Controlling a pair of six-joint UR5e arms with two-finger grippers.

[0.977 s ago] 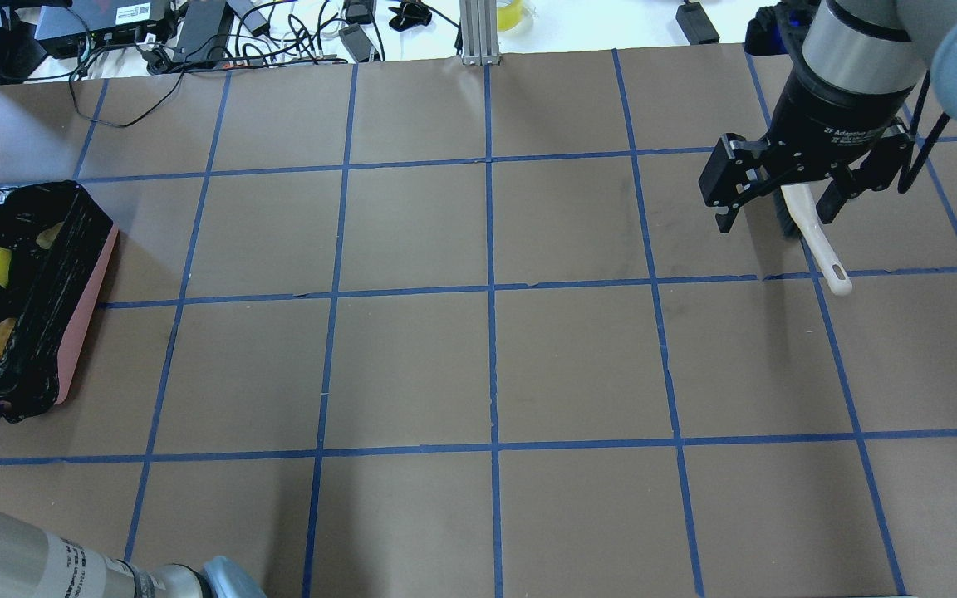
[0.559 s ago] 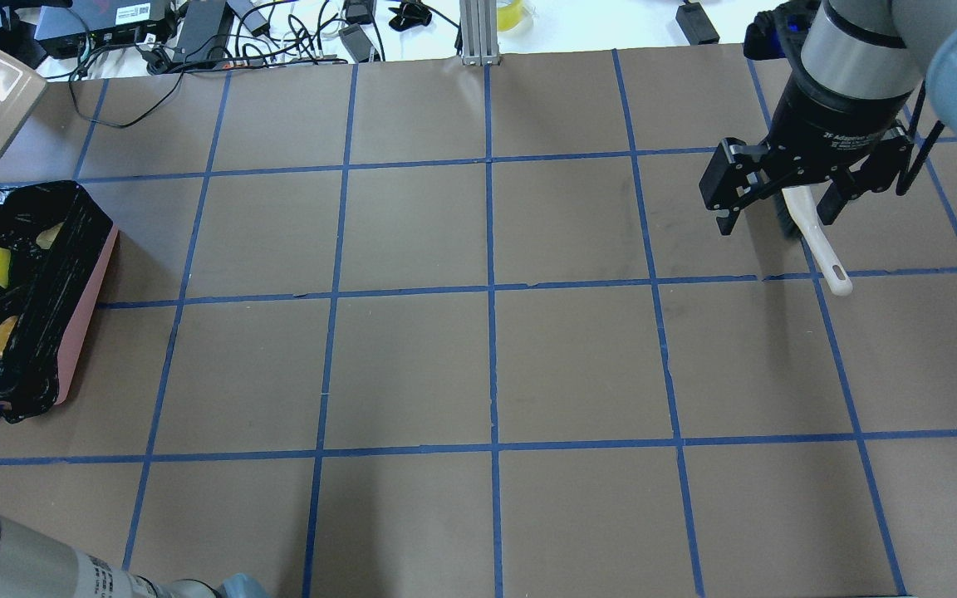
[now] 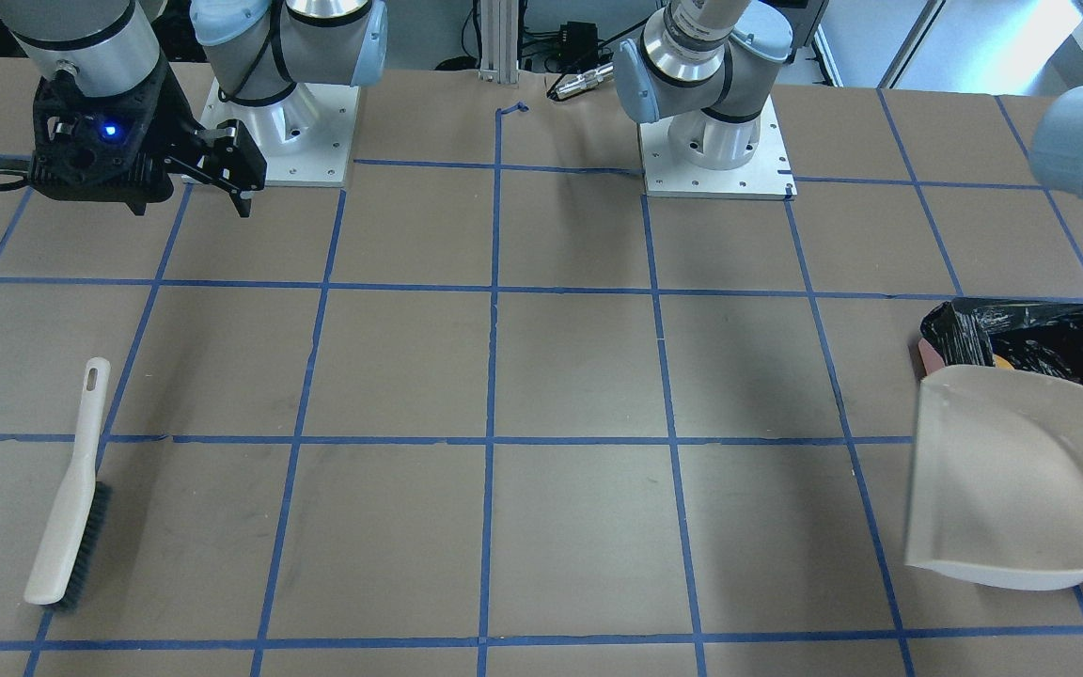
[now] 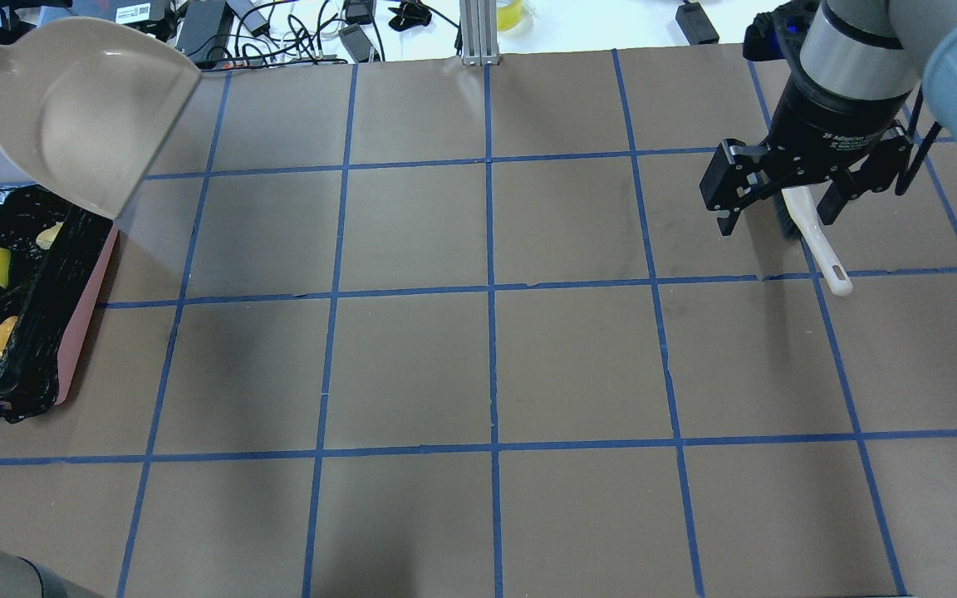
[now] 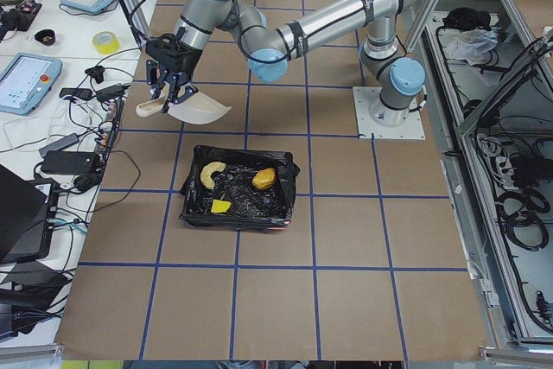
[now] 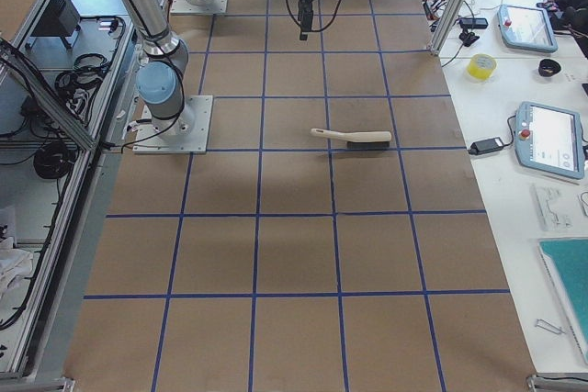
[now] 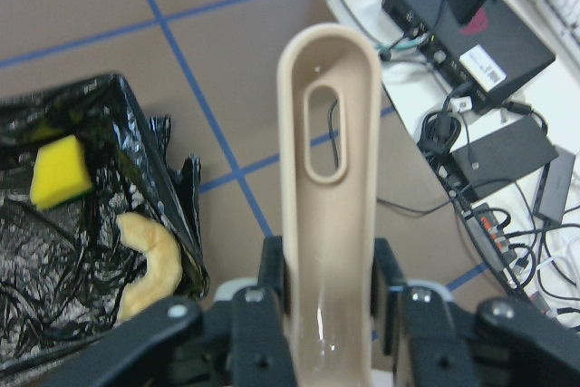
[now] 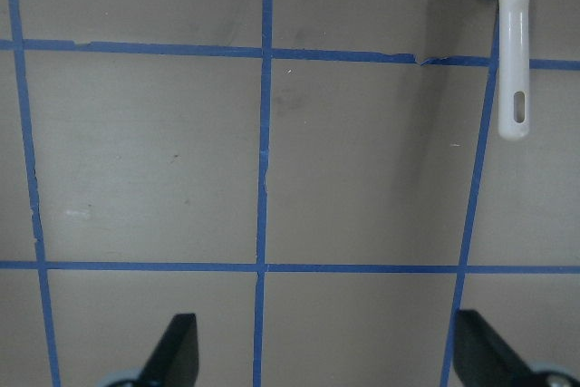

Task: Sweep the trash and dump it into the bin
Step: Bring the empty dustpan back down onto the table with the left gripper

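Step in hand, judged: dump done, dustpan (image 4: 80, 100) to be put down. Lower it level, clear of the bin (image 4: 78, 324) rim, onto the counter (image 4: 487, 365).
Left pincer (image 7: 328, 274) clamped on dustpan handle, pan aloft beyond bin.
Right pincer (image 4: 776, 218) wide, holds nothing; brush (image 3: 67, 508) lies apart from it.
Croissant-like piece (image 5: 212, 173), potato-like lump (image 5: 264, 179), sponge wedge (image 5: 221, 206): all inside bin, counter's left edge.

table (image 4: 487, 365) middle: open | obstacles: brush (image 3: 67, 498) right side; bin (image 4: 80, 324) left edge, dustpan (image 4: 88, 108) aloft beside it

The left gripper (image 5: 164, 92) is holding the dustpan (image 5: 197, 108) just beyond the bin (image 5: 242, 220); the croissant piece (image 5: 210, 174), the potato lump (image 5: 264, 179) and the yellow wedge (image 5: 221, 206) are lying inside the bin.
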